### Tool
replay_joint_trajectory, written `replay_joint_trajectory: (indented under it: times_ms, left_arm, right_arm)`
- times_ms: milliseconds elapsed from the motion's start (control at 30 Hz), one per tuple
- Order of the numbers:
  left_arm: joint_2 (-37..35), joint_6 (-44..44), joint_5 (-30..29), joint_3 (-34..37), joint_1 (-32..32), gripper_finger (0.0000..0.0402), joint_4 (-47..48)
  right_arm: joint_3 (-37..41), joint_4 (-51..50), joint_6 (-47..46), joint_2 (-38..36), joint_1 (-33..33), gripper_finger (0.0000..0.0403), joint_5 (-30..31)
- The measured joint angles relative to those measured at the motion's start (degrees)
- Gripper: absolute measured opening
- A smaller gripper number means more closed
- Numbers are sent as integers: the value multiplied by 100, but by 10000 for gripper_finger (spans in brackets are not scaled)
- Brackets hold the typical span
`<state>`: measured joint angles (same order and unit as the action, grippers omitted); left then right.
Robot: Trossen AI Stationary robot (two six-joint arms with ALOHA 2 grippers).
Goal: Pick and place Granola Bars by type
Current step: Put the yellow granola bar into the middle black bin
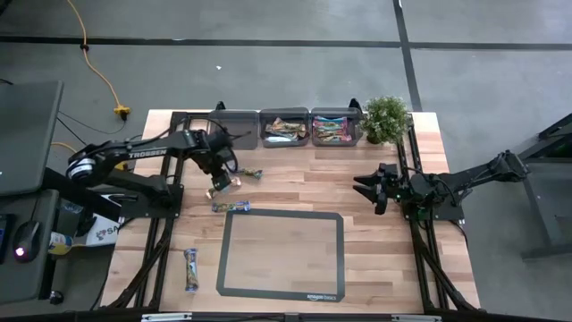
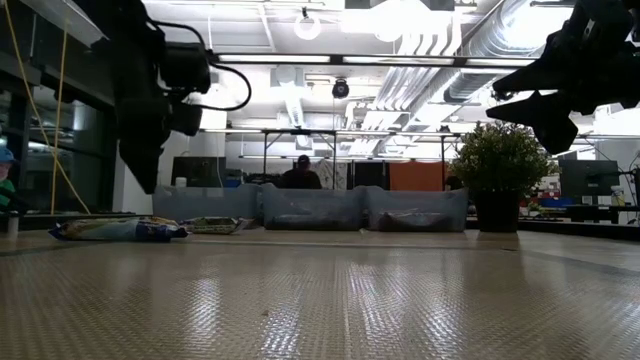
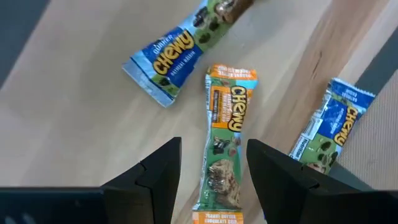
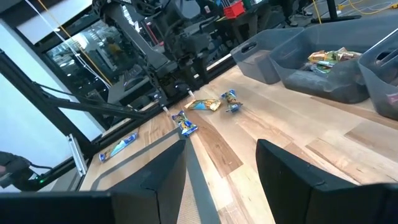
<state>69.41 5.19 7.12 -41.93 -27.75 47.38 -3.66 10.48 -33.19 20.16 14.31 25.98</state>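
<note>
**Op A:** I've got the left gripper hovering left of centre in the high view, over the loose bars on the wood. Its jaws are partly open and hold nothing. In the left wrist view they straddle the orange-green bar, which lies flat between them.

**Op B:** So we're at the pick step?

**Op A:** That's my read: lined up, not yet gripped. Next I'd drop straight down and close across the bar's narrow width, then carry it to one of the grey bins along the top edge.

**Op B:** What else is loose?

**Op A:** A blue bar sits near the target, angled away toward the wrist frame's upper right. Another blue one lies at the right, beside the dark mat. A fourth bar lies well apart at lower left of the high view.

**Op B:** How will it handle?

**Op A:** I expect slippery going. The wrappers are glossy foil, slim and flat, with crimped ends, and the tabletop is smooth wood.

**Op B:** And the right side?

**Op A:** The right gripper waits at mid-right below the potted plant, fingers apart, empty.
</note>
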Motion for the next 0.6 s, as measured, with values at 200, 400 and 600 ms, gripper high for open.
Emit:
replay_joint_trajectory:
  times_ms: [200, 400, 600]
  left_arm:
    - [266, -45, -27, 0, 90, 193, -7]
    - [562, -46, -187, 2, 276, 260, -97]
    - [777, -82, -367, 2, 520, 307, -106]
  right_arm:
    - [0, 0, -9, 2, 0, 177, 0]
    - [0, -8, -144, 0, 0, 177, 0]
    - [0, -13, -280, 2, 0, 177, 36]
